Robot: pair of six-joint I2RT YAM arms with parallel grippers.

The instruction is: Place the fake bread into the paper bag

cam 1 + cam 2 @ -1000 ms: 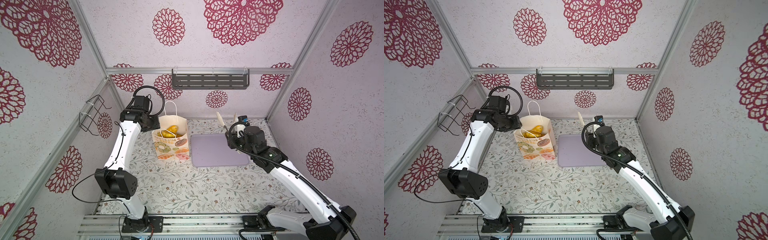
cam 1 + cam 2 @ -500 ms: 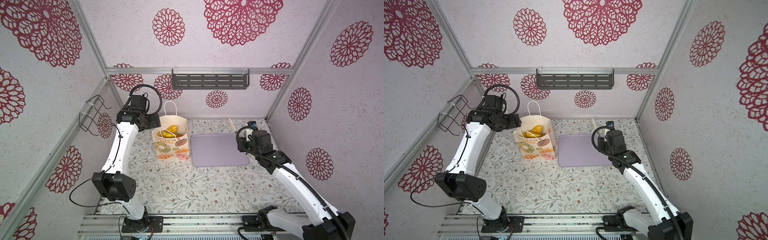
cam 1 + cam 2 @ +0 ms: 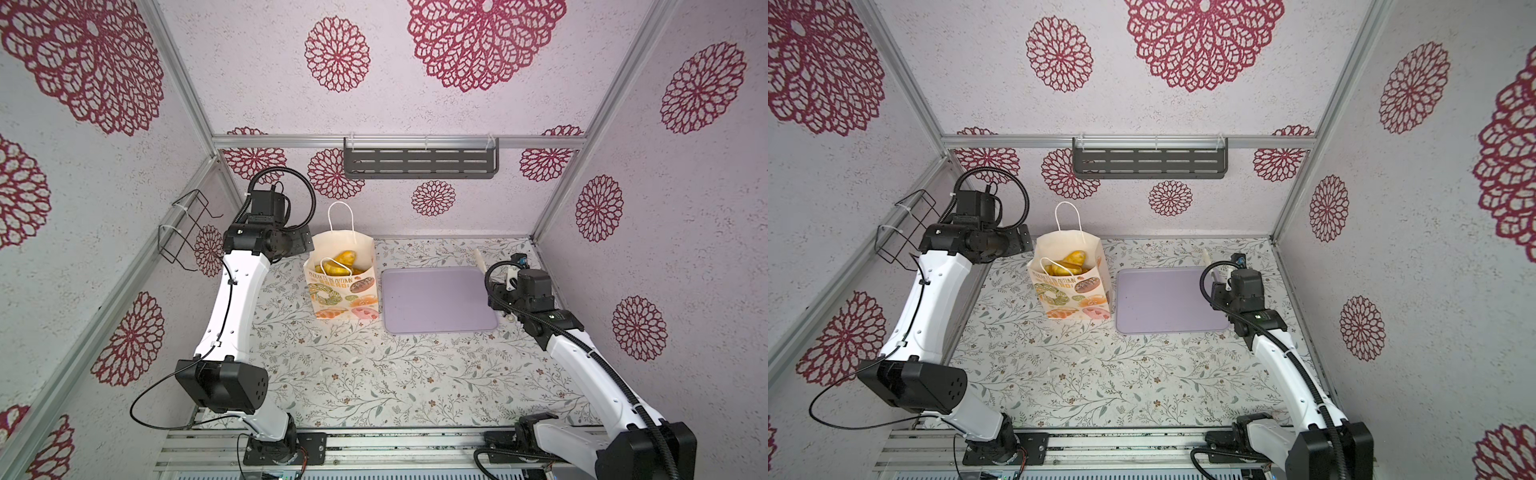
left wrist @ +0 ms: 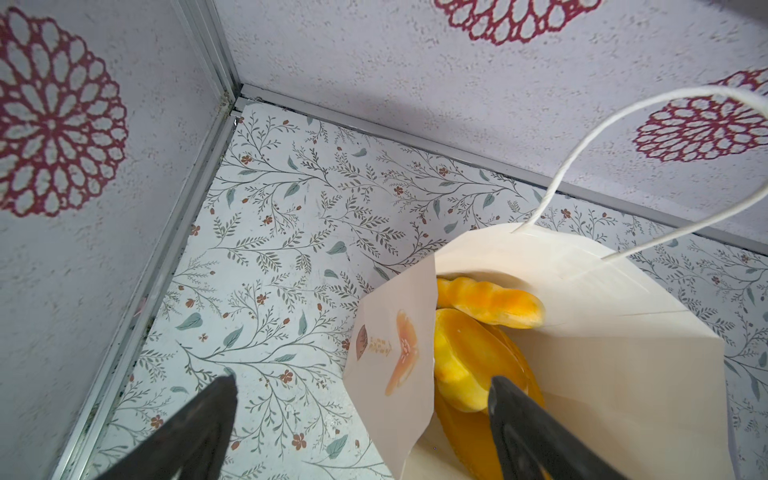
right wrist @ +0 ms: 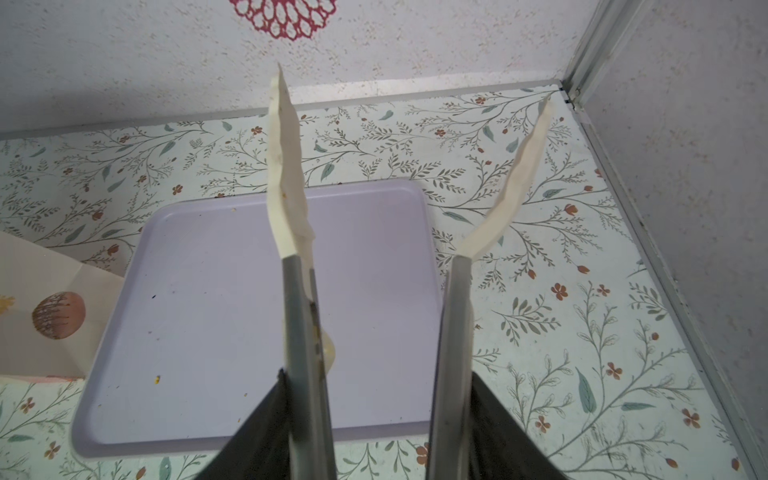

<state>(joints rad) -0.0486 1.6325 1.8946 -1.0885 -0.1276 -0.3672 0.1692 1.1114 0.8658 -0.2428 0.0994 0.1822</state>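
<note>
The cream paper bag [image 3: 345,293] [image 3: 1073,291] stands upright at the back left of the table, its mouth open. Golden-orange fake bread [image 3: 338,264] [image 3: 1069,264] [image 4: 478,345] lies inside it. My left gripper [image 3: 305,243] [image 3: 1021,241] [image 4: 361,386] is at the bag's left rim and is open wide. The paper bag's [image 4: 582,332] side wall stands between the jaws, touching neither. My right gripper [image 3: 494,266] [image 3: 1219,268] [image 5: 413,91] carries long cream-tipped tongs. It hangs open with nothing in it, over the right edge of the lilac tray [image 3: 436,303] [image 3: 1163,303] [image 5: 208,291].
The tray lies flat just right of the bag and holds only a few crumbs. A grey slotted shelf [image 3: 419,164] hangs on the back wall, and a black wire rack [image 3: 187,228] on the left wall. The enclosure walls stand close behind both grippers.
My left jaws have spread wide at the bag's rim, and that wrist has drawn slightly back and left. My right arm has pulled rightward to the tray's right edge.
</note>
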